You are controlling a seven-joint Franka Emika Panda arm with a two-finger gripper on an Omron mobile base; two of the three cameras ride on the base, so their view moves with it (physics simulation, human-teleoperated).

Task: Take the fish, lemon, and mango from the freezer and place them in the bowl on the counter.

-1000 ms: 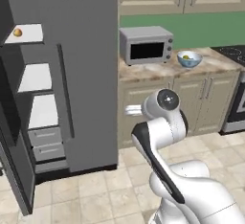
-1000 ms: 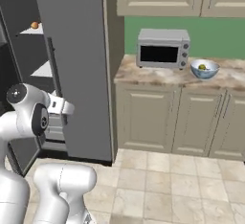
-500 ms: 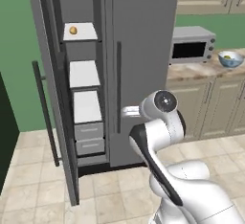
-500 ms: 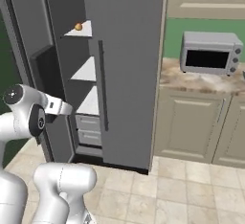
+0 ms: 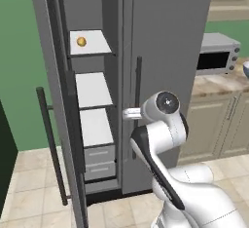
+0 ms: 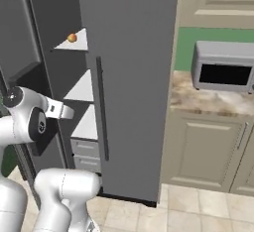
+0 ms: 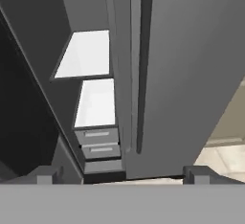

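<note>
The freezer [image 5: 92,89] stands open, its door swung to the left. A small orange fruit, the mango [image 5: 81,41], lies alone on the top white shelf [image 6: 72,37]. The lower shelves [image 7: 88,54] are bare, and the grey drawers [image 7: 98,141] below them are closed. My gripper [image 7: 122,177] is open with nothing between its fingertips [image 7: 45,175], and it is held in front of the fridge, well below the mango. The pale bowl [image 5: 246,69] shows as a sliver at the right edge, on the counter [image 5: 219,83]. The fish and the lemon are out of view.
A silver microwave [image 6: 225,67] sits on the counter [image 6: 208,102], over cream cabinet doors [image 6: 208,149]. The wide right fridge door [image 6: 134,77] is closed, with a dark bar handle [image 5: 137,105]. The open freezer door [image 5: 53,124] juts out on the left.
The whole picture has shifted: the base has driven left and closer to the fridge, so the counter and microwave slid to the right edge. The arm keeps its folded pose.
</note>
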